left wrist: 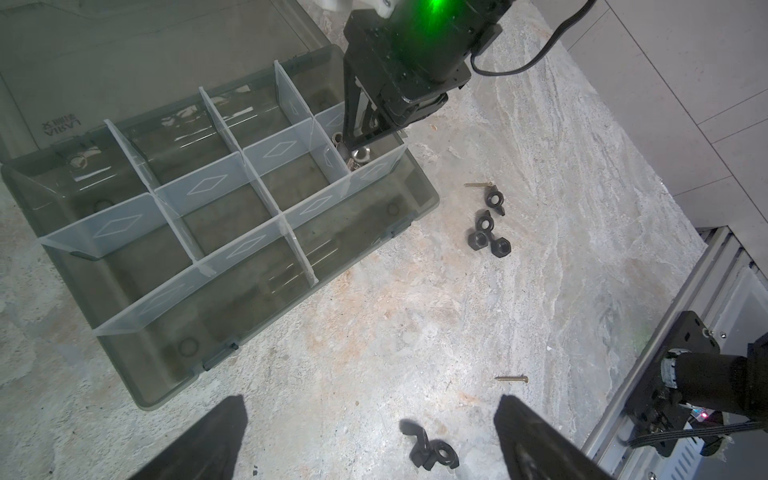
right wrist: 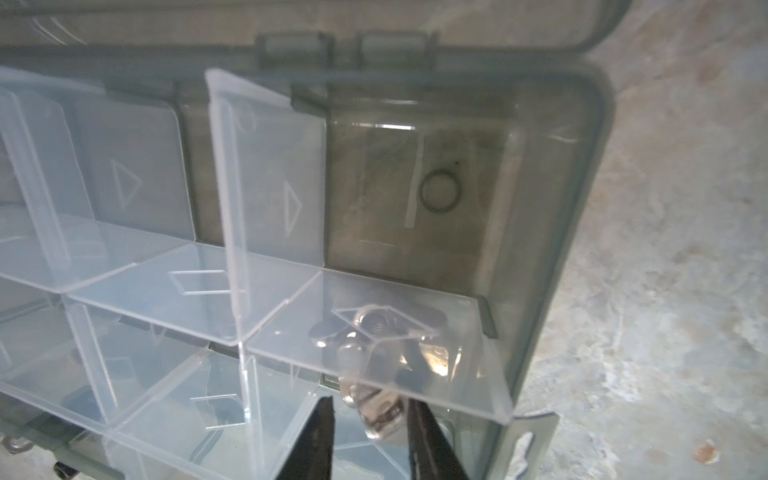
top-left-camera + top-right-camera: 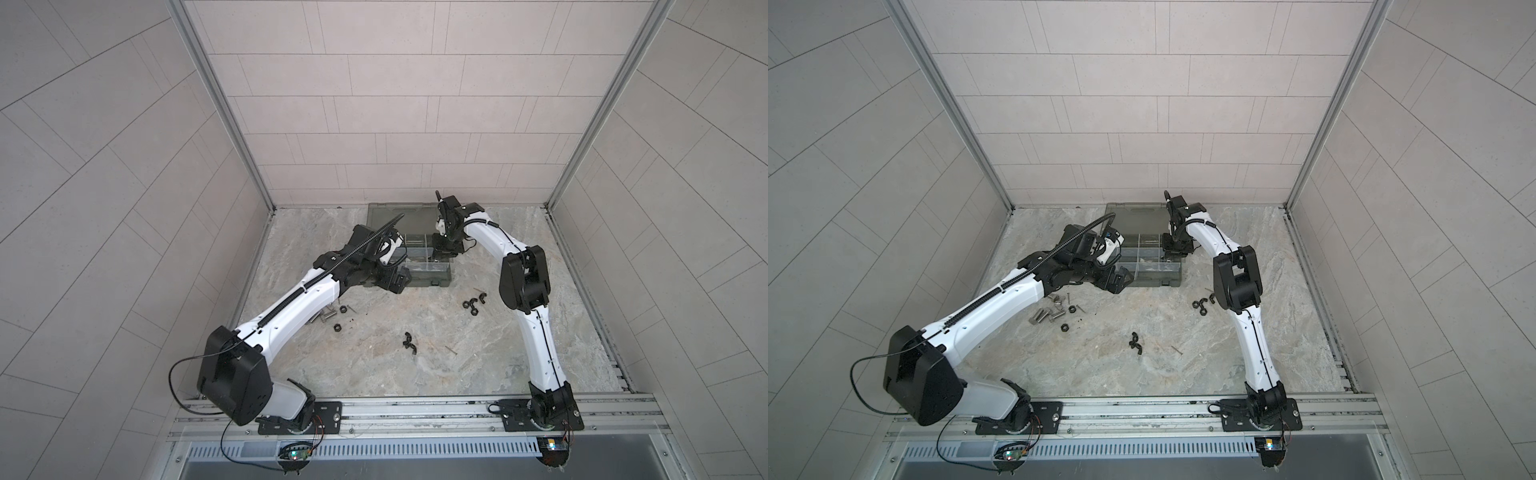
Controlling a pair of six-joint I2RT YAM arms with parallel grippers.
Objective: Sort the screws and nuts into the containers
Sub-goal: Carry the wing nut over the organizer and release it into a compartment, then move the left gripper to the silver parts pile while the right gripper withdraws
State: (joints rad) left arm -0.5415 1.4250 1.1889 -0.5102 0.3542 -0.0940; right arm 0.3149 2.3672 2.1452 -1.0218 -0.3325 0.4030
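Where the left arm crosses the worktop, silver bolts and black hex nuts lie loose beside it. Left claw spread wide, hovering off the near corner of the organizer case, lid open. Right claw partly spread inside the right-end middle compartment, silver wing nuts at its tips. More black nuts lie loose right of the case.

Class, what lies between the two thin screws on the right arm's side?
Black nuts, clustered by the screw nearer the case, then bare table to the other screw; the left wrist view shows it.
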